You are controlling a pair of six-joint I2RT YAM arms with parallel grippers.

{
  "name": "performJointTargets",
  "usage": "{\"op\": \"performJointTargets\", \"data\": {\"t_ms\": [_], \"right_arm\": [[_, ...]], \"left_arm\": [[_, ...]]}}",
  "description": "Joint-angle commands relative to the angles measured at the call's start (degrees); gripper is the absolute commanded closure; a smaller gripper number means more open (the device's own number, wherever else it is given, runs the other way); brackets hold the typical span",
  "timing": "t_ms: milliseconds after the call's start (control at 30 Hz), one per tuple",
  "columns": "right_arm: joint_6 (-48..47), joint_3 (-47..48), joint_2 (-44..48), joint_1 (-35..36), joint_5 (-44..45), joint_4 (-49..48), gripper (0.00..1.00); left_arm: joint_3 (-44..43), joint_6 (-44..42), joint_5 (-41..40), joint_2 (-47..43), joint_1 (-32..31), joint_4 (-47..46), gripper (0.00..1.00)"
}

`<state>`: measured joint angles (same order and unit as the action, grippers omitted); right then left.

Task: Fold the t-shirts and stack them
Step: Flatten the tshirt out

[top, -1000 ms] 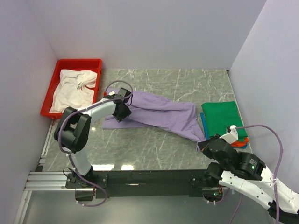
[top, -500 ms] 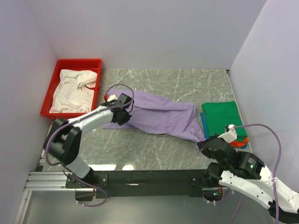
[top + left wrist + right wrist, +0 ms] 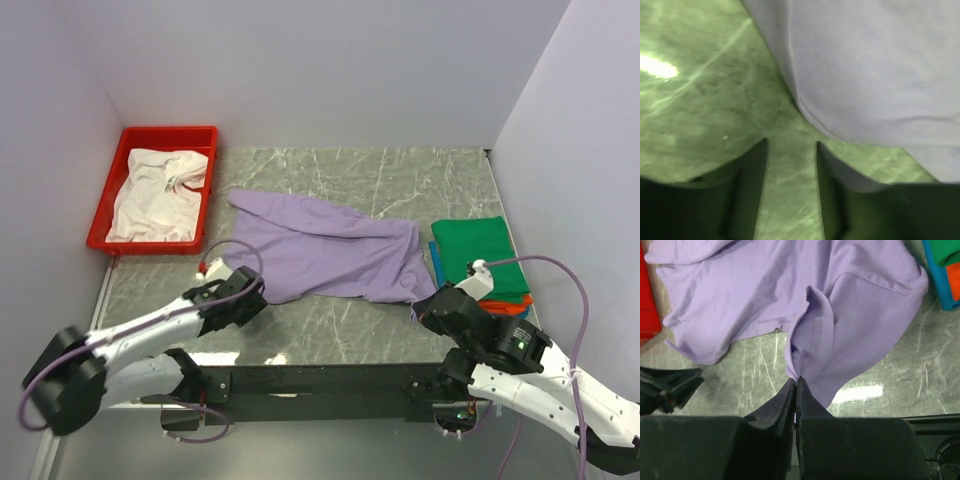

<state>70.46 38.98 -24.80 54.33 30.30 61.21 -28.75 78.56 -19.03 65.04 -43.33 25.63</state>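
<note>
A large lavender t-shirt (image 3: 320,245) lies spread on the green marble table (image 3: 330,320). My right gripper (image 3: 424,306) is shut on its near right hem, and the right wrist view shows the stitched fold (image 3: 805,347) pinched at the gripper (image 3: 796,381). My left gripper (image 3: 250,297) is low, just off the shirt's near left edge. In the left wrist view, that gripper (image 3: 790,152) is open with bare table between its fingers (image 3: 752,185) and the lavender cloth (image 3: 875,75) ahead. A white t-shirt (image 3: 155,195) lies crumpled in the tray. A folded green t-shirt (image 3: 475,248) tops the orange (image 3: 954,275) and blue (image 3: 939,287) ones.
The red plastic tray (image 3: 205,135) stands at the back left against the wall. The folded stack sits at the right edge near the right wall. White walls close in the table on three sides. The black rail (image 3: 320,382) with the arm bases runs along the near edge.
My left gripper closed on the shirt's left part, let it go and drew back toward the near edge, now open. The lavender shirt lies flatter and wider. My right gripper keeps its pinch, shifted slightly left.
</note>
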Motion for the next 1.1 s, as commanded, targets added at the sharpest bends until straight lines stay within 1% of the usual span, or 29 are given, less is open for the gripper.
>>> {"op": "performJointTargets", "data": {"t_ms": [0,67,133,200,233,267,300,333,367,400,433,467,500,533,600,633,667,733,833,933,967,1067], "right_arm": [[-1.11,-0.22,-1.57,-0.36,0.81,-2.15,0.94],[-1.29,-0.31,-2.18,-0.36,0.81,-2.06,0.94],[-1.55,-0.14,-2.71,-0.36,0.98,-2.23,0.94],[-1.72,-0.05,-3.06,-0.36,1.16,-2.24,0.94],[-1.73,-0.05,-2.98,-0.36,1.25,-2.41,0.94],[-1.64,-0.13,-3.06,-0.45,1.25,-2.59,0.94],[-1.81,-0.22,-2.89,-0.36,1.16,-2.85,0.94],[-1.90,-0.31,-2.89,-0.36,1.07,-3.20,0.94],[-2.08,-0.22,-2.80,-0.36,0.99,-3.72,0.94],[-2.08,-0.31,-2.97,-0.36,0.98,-3.82,0.94],[-2.25,-0.22,-2.98,-0.27,0.98,-4.08,0.94],[-2.43,-0.22,-3.06,-0.27,0.90,-4.26,0.94],[-2.52,-0.22,-3.41,-0.36,0.90,-4.43,0.94],[-2.69,-0.31,-3.42,-0.36,0.72,-4.96,0.94],[-2.78,-0.31,-3.85,-0.36,0.46,-5.31,0.94],[-2.95,-0.31,-3.94,-0.27,0.37,-5.31,0.94],[-3.04,-0.31,-4.03,-0.36,0.28,-5.31,0.94],[-3.22,-0.31,-3.86,-0.36,0.19,-5.49,0.94],[-3.22,-0.22,-3.33,-0.36,0.28,-5.05,0.94],[-3.22,-0.40,-2.98,-0.45,0.28,-5.22,0.94],[-3.22,-0.66,-2.89,-0.45,0.19,-5.22,0.94],[-3.40,-0.75,-2.89,-0.45,-0.42,-5.66,0.94]], "left_arm": [[3.61,5.81,-3.73,-9.03,-0.17,1.61,0.48],[4.05,7.47,-5.40,-14.38,-0.18,3.90,0.47],[3.36,7.66,-7.94,-17.03,-0.17,5.65,0.45],[0.56,8.18,-10.32,-16.61,-0.09,7.41,0.44],[-0.94,8.36,-11.46,-14.52,-0.09,8.81,0.44],[-2.69,8.88,-14.26,-12.93,-0.09,12.05,0.44],[-6.80,9.84,-15.68,-10.92,0.09,14.77,0.44],[-9.10,11.07,-17.26,-6.20,0.18,17.59,0.45],[-11.65,12.56,-19.53,-3.63,0.26,20.14,0.46],[-16.90,13.01,-20.51,-0.90,0.44,25.12,0.47],[-19.65,13.45,-21.22,4.78,1.05,27.17,0.47],[-22.29,13.63,-22.36,7.53,1.23,29.46,0.47],[-27.01,13.63,-22.54,10.35,1.75,32.35,0.44],[-29.23,13.46,-22.55,15.60,2.11,33.69,0.44],[-34.93,11.97,-22.55,20.55,3.33,35.79,0.43],[-36.36,11.70,-22.72,25.01,3.60,36.42,0.43],[-38.29,11.44,-22.72,26.97,4.04,36.77,0.41],[-39.62,10.30,-21.58,31.88,5.45,37.12,0.41],[-39.45,11.69,-20.70,35.06,5.89,38.70,0.39],[-34.55,12.40,-19.04,33.15,6.06,36.70,0.38],[-30.87,11.88,-18.25,32.09,6.41,34.16,0.38],[-24.19,9.68,-15.26,26.91,8.35,28.71,0.41]]}}
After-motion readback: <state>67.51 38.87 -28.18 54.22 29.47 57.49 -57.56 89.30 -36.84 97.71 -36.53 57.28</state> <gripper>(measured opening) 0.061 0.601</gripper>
